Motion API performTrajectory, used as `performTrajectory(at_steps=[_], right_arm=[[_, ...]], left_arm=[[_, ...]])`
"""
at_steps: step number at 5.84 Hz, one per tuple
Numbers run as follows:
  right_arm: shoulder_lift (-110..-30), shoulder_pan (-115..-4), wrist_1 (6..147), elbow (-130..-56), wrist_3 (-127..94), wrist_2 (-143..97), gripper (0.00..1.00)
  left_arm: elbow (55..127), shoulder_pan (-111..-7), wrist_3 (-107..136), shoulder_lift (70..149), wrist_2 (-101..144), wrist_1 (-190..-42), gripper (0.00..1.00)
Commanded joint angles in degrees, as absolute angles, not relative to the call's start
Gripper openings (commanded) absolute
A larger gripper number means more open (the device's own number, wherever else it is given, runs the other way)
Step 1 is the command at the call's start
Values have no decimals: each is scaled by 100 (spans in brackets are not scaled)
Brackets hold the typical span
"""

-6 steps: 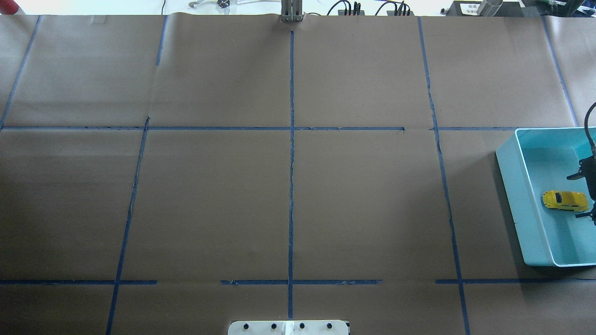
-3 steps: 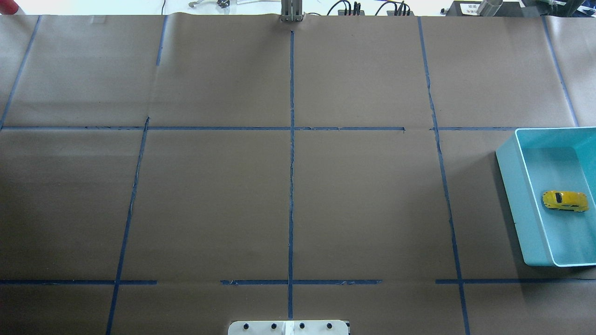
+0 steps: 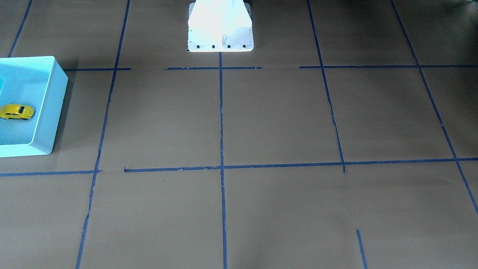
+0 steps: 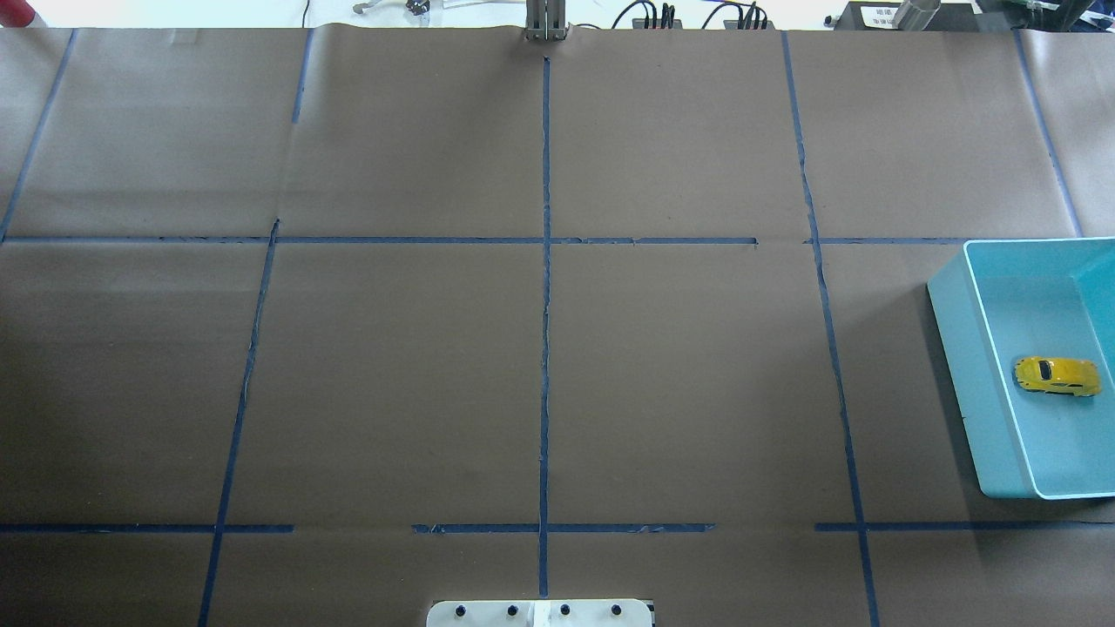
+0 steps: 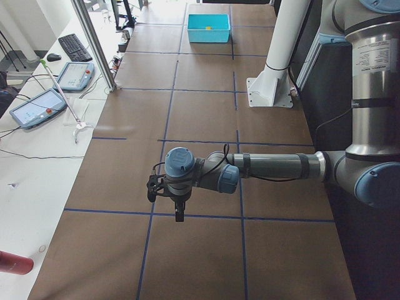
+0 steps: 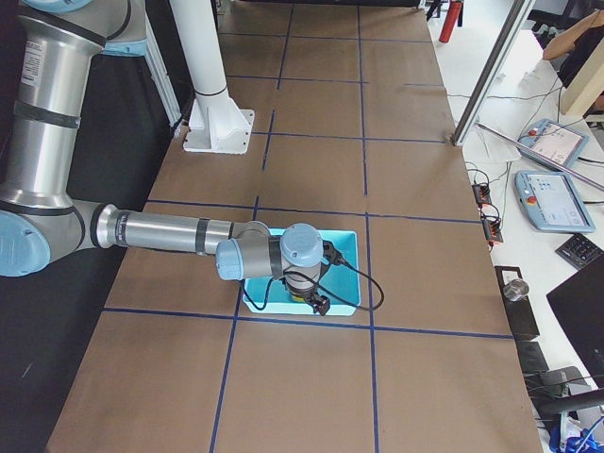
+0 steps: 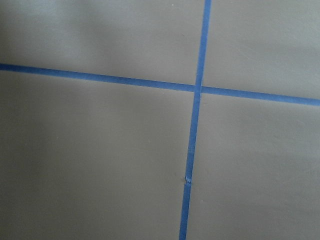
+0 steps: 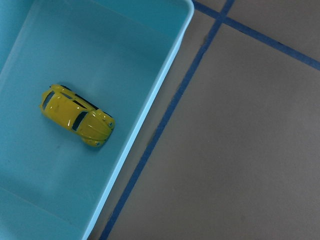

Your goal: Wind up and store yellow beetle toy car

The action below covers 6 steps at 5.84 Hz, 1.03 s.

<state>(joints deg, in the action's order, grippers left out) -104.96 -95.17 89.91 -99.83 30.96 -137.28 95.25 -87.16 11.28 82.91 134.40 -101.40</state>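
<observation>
Overhead exterior view: the right gripper (image 6: 316,300), which stood inside the bin (image 4: 967,374) beside the car (image 4: 1057,376) a second ago, has left this picture. The car now sits alone on the bin's floor, roof up. I judge the storing done and the arm drawing back. Seen from the side, the right gripper hangs above the bin with the car below it, apart from it. The gripper is wide open. The right arm reaches out level, wrist turned down. The left arm does likewise, the left gripper (image 5: 179,212) pointing down over crossed tape lines (image 7: 197,89) on the worktop (image 4: 679,374), the car far off; that gripper is wide open too.
</observation>
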Motion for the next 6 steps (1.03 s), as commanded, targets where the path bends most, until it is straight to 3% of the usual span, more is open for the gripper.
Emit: performTrajectory(at_steps=[1, 3, 5, 6], right_arm=[[-10660, -10236, 9131, -10046, 1955, -13519, 100], [-10838, -10433, 9492, -10327, 143, -13343, 100], [-10453, -9358, 9492, -10380, -571, -13324, 100], [-10450, -9343, 9466, -10380, -510, -13359, 100]], left_arm=[[9527, -8701, 879, 8297, 13439, -10116, 100], [9527, -8561, 879, 8288, 13447, -10090, 100], [9527, -8552, 879, 8288, 13456, -10090, 100], [9527, -8552, 879, 8288, 13456, -10090, 100]])
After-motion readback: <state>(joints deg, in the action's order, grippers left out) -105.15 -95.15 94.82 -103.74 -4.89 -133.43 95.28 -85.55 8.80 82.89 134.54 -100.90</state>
